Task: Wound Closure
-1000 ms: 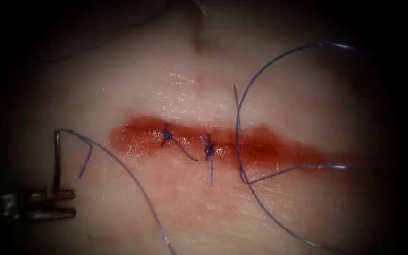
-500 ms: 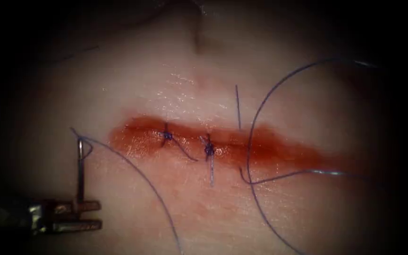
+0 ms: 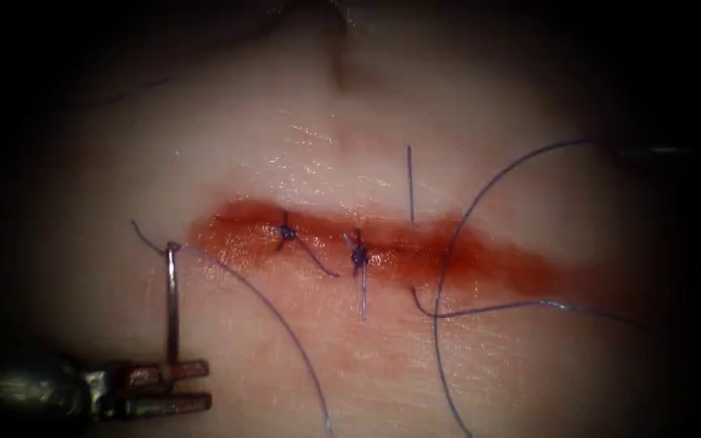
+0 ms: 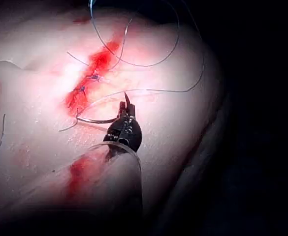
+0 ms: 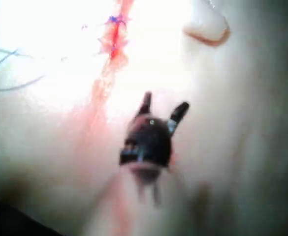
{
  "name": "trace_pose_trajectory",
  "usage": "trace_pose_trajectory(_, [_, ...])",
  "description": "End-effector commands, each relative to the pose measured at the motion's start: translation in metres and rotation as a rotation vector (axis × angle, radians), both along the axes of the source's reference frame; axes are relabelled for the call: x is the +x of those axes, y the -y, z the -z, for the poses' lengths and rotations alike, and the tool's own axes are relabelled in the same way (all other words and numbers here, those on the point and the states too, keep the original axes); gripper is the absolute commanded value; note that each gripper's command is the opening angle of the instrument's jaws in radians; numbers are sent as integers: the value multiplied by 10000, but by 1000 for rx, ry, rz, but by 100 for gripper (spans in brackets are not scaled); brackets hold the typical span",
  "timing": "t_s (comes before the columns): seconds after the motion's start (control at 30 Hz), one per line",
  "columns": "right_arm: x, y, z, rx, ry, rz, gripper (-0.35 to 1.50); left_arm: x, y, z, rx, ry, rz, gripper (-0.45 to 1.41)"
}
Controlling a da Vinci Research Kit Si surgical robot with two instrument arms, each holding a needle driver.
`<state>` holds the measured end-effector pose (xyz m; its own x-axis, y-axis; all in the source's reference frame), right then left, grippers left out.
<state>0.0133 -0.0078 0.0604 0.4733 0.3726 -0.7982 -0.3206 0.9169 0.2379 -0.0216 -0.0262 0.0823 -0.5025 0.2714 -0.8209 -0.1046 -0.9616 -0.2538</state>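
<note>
Left pincer [image 3: 188, 388] clamped on needle [image 3: 172, 304] end, right pincer [image 5: 162, 109] spread, empty

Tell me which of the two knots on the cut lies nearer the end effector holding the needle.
The left knot, nearer the cut's left end. The left end effector grips the needle at lower left; the other knot sits further right.

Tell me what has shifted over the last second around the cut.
The left hand, shut on the needle, carried it rightward toward the cut's left end, out of the tissue. The thread loop on the right slid rightward and lower. The two knots and the right hand, open and holding nothing, are otherwise as I see them.
</note>
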Motion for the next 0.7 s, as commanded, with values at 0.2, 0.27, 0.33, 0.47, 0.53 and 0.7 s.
trace_pose_trajectory(0.2, [60, 12, -41, 20, -27, -13, 94, -6, 14, -8, 0, 3, -6, -45])
trace_pose_trajectory(0.27, [71, 14, -50, 29, -35, -15, 94, -4, 15, -8, -1, 5, -9, -45])
trace_pose_trajectory(0.33, [81, 16, -56, 53, -49, -21, 94, -2, 16, -8, -1, 6, -11, -45])
trace_pose_trajectory(0.47, [92, 23, -59, 98, -77, -19, 94, 3, 17, -8, -2, 9, -16, -45])
trace_pose_trajectory(0.53, [95, 29, -57, 138, -95, -24, 94, 5, 17, -9, -2, 9, -17, -45])
trace_pose_trajectory(0.7, [98, 41, -52, 202, -133, -14, 93, 5, 21, -13, -13, 9, -21, -45])
